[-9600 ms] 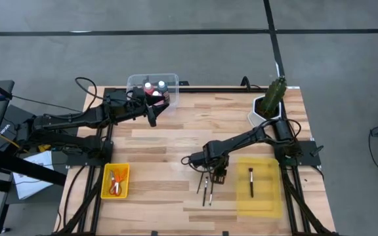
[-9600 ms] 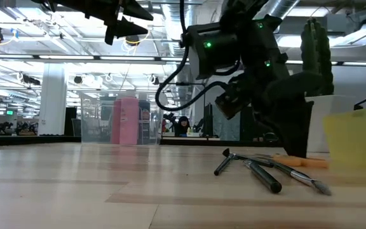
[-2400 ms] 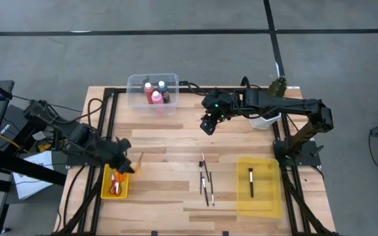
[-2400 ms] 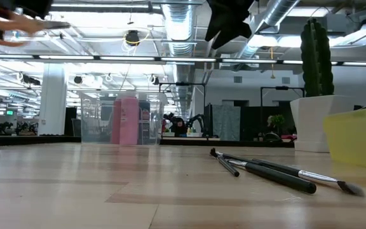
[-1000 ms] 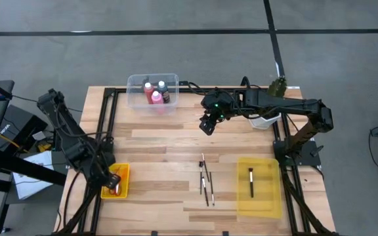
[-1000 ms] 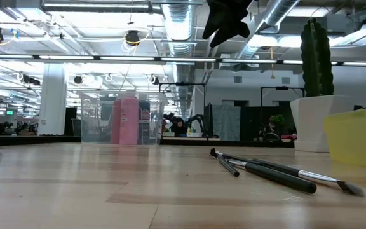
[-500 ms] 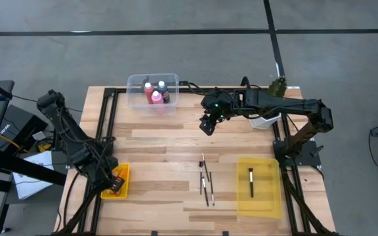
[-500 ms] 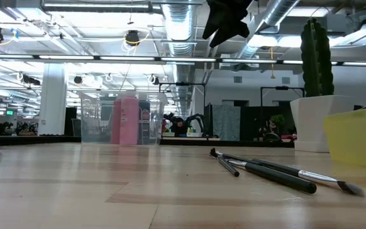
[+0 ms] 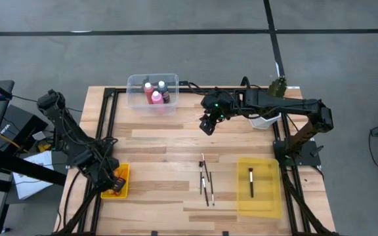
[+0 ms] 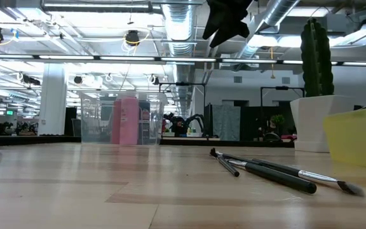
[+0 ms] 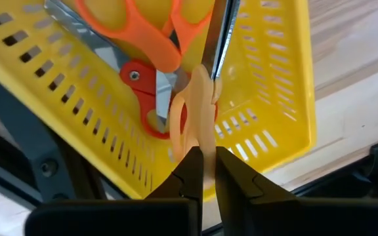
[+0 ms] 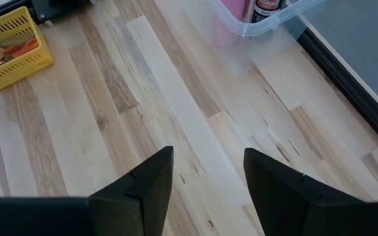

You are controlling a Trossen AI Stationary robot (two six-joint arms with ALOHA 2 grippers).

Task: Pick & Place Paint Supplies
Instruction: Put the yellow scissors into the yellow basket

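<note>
While over yellow basket (image 11: 277, 98), left gripper (image 11: 205, 172) clamps scissors (image 11: 199, 111)

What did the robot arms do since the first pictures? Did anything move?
The left gripper left the clear bin and came down into the yellow basket, jaws shut on peach-handled scissors. The right gripper lifted away from the loose brushes and now hangs open over mid-table. The bottles, the brush in the yellow tray and the plant stayed put.
</note>
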